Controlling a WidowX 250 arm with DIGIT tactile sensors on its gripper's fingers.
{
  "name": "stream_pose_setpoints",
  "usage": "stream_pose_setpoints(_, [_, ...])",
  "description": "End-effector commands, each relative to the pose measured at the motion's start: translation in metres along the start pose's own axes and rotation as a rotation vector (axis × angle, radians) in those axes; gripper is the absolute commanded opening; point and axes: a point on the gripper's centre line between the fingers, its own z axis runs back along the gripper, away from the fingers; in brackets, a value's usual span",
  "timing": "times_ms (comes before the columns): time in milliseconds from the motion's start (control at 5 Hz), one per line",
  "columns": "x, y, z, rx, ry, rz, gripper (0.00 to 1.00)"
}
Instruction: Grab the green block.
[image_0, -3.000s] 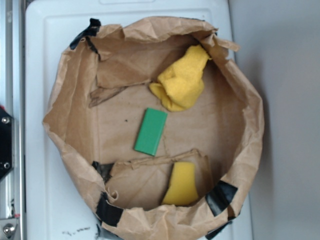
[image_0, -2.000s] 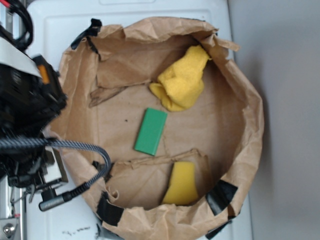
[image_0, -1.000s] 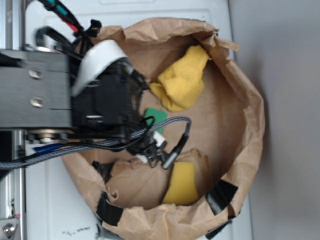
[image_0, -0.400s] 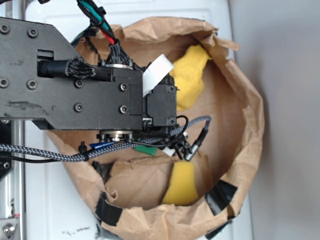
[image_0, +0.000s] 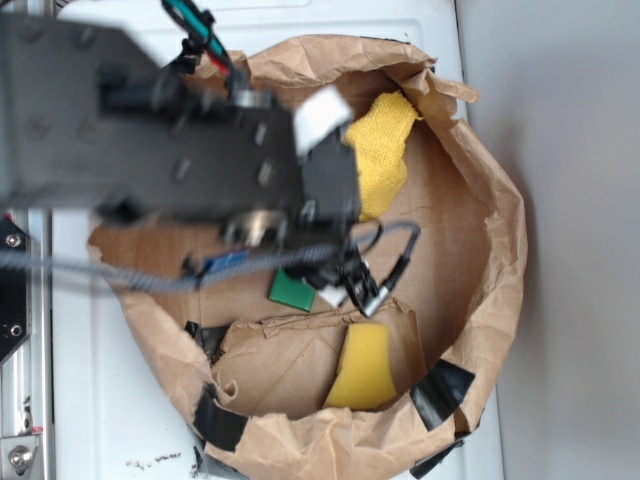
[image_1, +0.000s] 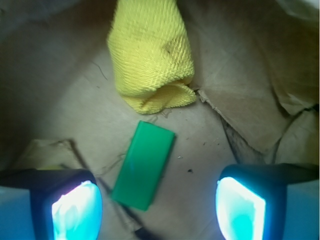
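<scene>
We see a white tabletop (image_0: 90, 400) filling the left and lower part of the exterior frame, with a plain grey wall or floor panel (image_0: 580, 240) along the right edge. On the white surface sits a wide, crumpled brown paper bag (image_0: 490, 250) with its rim folded down and patched with black tape (image_0: 438, 392) at the lower right and lower left. The black robot arm (image_0: 150, 140) covers the upper left of that frame, blurred, with braided cables trailing across the bag's left side. In the upper middle of the bag lies a yellow cloth (image_0: 380, 160), partly hidden by the arm; in the wrist view it hangs at the top centre (image_1: 150, 55). A yellow sponge (image_0: 363, 366) rests at the bottom centre of the bag on a torn paper flap. The green block (image_0: 291, 290) peeks out just under the arm; in the wrist view it lies flat and tilted on the bag floor (image_1: 143, 164), just below the cloth. The gripper (image_1: 159, 205) is spread wide, its two fingers at the bottom corners of the wrist frame, and the block appears to lie between them, nearer the left one, though whether they touch it is hard to tell
</scene>
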Motion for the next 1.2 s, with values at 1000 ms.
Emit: stream_pose_setpoints(1000, [-0.007, -0.013, -0.066, -0.004, -0.081, -0.015, 1.0])
